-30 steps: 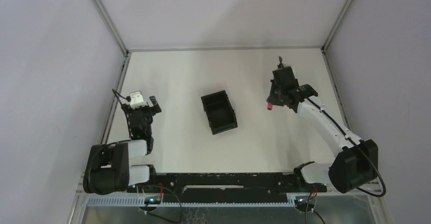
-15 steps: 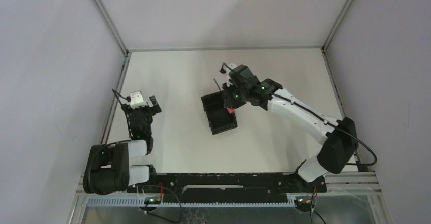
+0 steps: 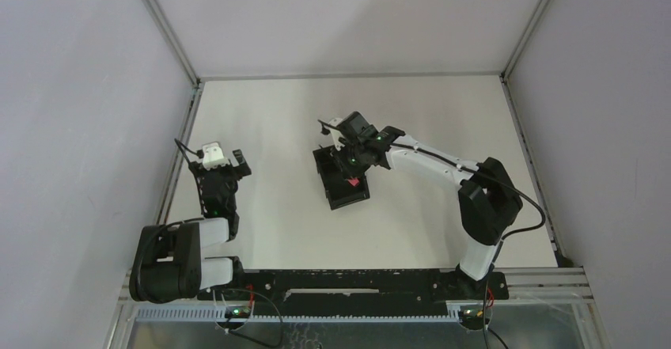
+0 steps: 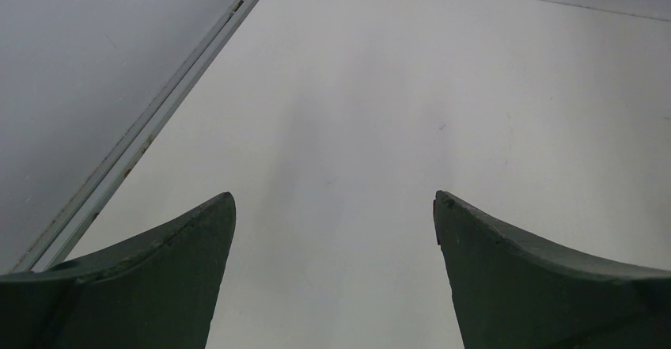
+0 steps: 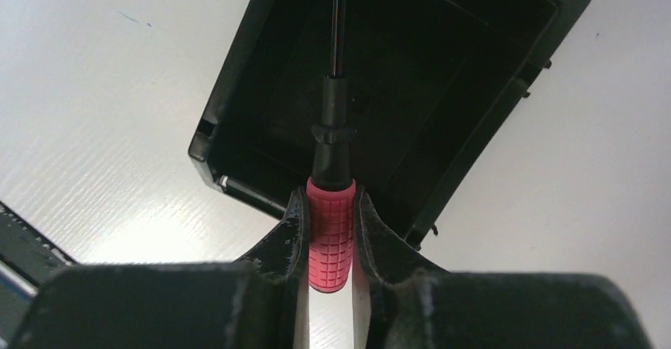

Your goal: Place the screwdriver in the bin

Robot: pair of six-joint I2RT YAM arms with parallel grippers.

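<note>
The screwdriver has a red gridded handle and a thin dark shaft. My right gripper is shut on the handle. The shaft points forward over the inside of the black open-top bin. From the top view the bin sits mid-table, and the right gripper hangs over it with the screwdriver's red handle showing above the bin's inside. I cannot tell whether the screwdriver touches the bin. My left gripper stands open over bare table with nothing between its fingers, and it is far left of the bin.
White tabletop with a metal rail along its left edge and another rail on the right. Grey walls close in the back and sides. A black bar runs along the near edge by the arm bases.
My right arm has swung from the back right of the table leftward, carrying the screwdriver to above the bin. The left arm has not moved.
</note>
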